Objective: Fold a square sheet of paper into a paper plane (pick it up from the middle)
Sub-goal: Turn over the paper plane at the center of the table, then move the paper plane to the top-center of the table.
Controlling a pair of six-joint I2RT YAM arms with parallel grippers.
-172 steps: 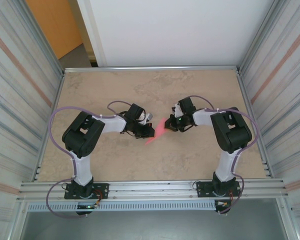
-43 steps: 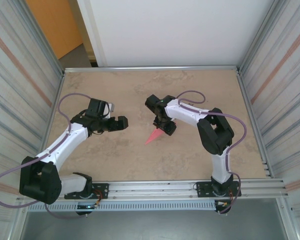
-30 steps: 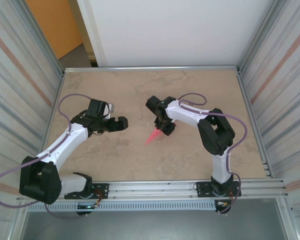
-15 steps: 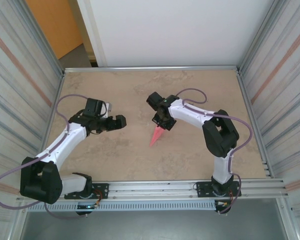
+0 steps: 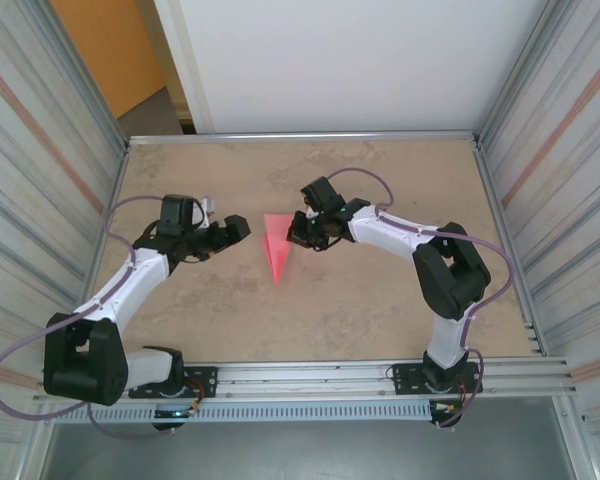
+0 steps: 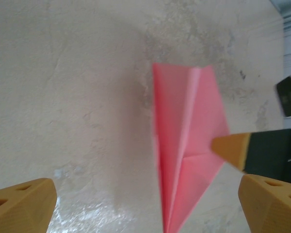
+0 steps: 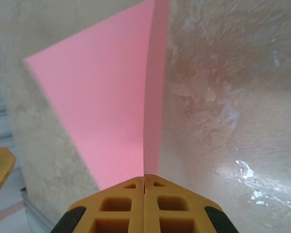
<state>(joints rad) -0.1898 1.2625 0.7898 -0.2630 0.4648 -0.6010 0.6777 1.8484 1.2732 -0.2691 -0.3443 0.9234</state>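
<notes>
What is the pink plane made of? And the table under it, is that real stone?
The paper plane looks like thin matte paper: flat pink with no shine, sharp straight creases, and a lighter strip where the layers overlap. The table looks like beige stone or stone-patterned laminate: it is mottled and smooth, with a glossy patch of glare. I cannot tell which it is.

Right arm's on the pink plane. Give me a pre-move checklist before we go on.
1. Grip: right gripper shut on the paper plane at its side edge: ok.
2. Other arm: left gripper open, apart from the plane: ok.
3. Shape: plane folded to a pointed dart, nose toward the near edge: ok.
4. Plane lifted off the table: ok.
5. Grip at the plane's mid-length: cannot tell.
</notes>
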